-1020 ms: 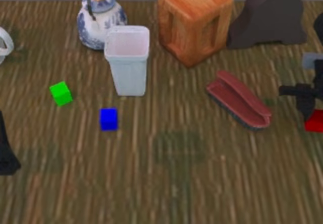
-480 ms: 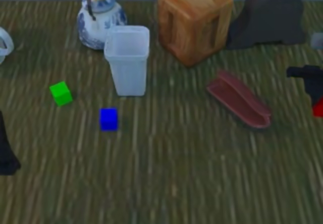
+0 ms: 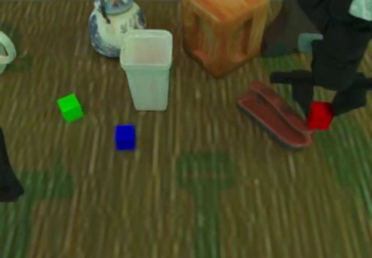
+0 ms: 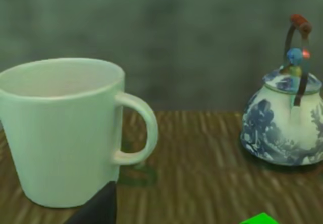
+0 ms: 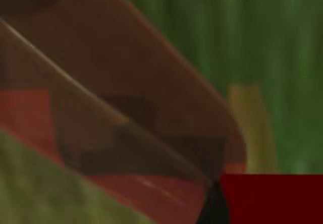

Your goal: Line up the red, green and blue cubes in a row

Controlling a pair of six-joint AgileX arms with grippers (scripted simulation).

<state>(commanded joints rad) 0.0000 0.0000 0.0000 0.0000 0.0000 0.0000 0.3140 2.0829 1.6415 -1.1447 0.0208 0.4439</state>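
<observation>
Striped wooden tabletop (image 3: pixel 192 211) is filling the overhead view, and all the action is sitting on its right side. Right gripper (image 3: pixel 323 114) is clamped on the red cube (image 3: pixel 319 115), holding it directly over the right end of the red brush (image 3: pixel 275 117); the wrist view confirms it, with the cube's dark red face (image 5: pixel 272 199) right against the brush body (image 5: pixel 126 108). Green cube (image 3: pixel 70 107) and blue cube (image 3: pixel 125 137) are waiting well apart from it on the left, near the white bin (image 3: pixel 147 72). Left gripper (image 3: pixel 7 182) is sitting parked at the left edge; whether it is open, I cannot tell. Risk as I judge it: carrying the cube leftward this low could be clipping the brush and knocking the cube loose, and the bin is standing close to the likely row.
</observation>
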